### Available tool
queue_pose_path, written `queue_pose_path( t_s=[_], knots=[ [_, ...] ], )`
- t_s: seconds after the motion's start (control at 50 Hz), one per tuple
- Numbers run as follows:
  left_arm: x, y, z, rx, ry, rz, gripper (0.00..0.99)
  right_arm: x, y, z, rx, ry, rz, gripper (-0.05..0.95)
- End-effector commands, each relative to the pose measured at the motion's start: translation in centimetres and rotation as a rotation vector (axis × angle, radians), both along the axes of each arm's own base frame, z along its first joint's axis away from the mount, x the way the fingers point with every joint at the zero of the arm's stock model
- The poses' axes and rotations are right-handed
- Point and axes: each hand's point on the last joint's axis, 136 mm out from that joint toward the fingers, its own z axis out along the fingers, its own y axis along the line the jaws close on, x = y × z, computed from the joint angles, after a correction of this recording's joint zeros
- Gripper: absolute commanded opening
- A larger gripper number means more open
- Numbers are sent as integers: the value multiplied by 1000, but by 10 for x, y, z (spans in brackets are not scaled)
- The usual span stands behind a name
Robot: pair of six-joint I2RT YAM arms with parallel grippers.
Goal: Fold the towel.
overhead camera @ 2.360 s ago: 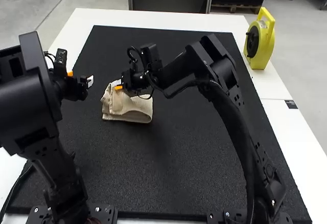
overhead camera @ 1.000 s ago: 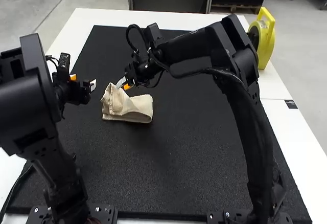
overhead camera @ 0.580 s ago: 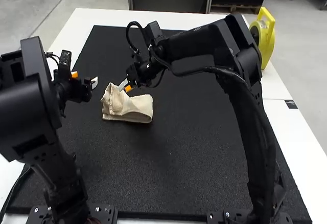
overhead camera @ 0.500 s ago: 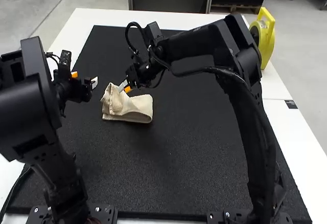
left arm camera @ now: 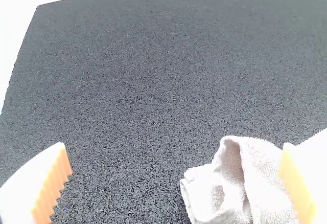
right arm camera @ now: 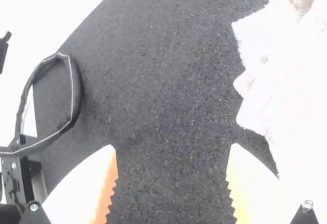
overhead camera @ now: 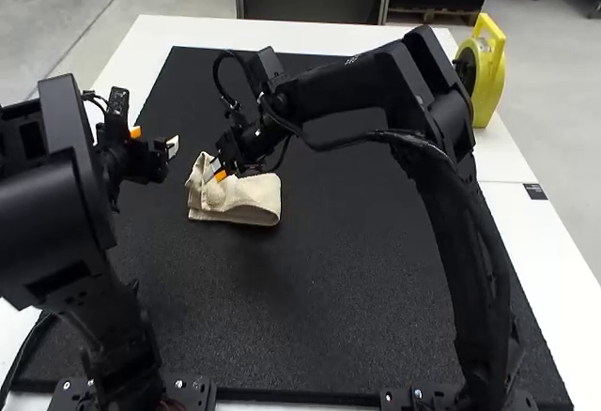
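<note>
Towel (overhead camera: 256,199), loosely folded, on black mat (overhead camera: 329,280), left and right jaws parted

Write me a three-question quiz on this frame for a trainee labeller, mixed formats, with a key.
1. True or false: the left gripper has its fingers apart.
2. How does the towel lie?
A) spread out flat
B) folded over, on the mat
C) hanging in the air
3. Fill in the colour: the reel on the tabletop is mostly ____.

Key: 1. True; 2. B; 3. yellow
</note>
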Motion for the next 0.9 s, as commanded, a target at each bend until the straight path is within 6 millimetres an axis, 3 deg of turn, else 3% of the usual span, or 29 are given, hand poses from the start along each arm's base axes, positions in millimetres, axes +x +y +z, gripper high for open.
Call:
queue_pose_path(
  t_s=[0.0, 0.36, 0.68, 0.88],
  knots=[
    [2, 0, 12, 12, -26, 5, 961, -5, 8, -13, -12, -10, 13, 510],
    [2, 0, 14, 6, -31, 8, 961, 7, 23, -43, -63, -56, -2, 510],
    [2, 0, 14, 3, -31, 9, 962, 17, 35, -39, -53, -93, -14, 521],
    [1, 0, 14, 0, -30, 8, 961, 15, 41, -49, -68, -99, -12, 520]
  ],
)
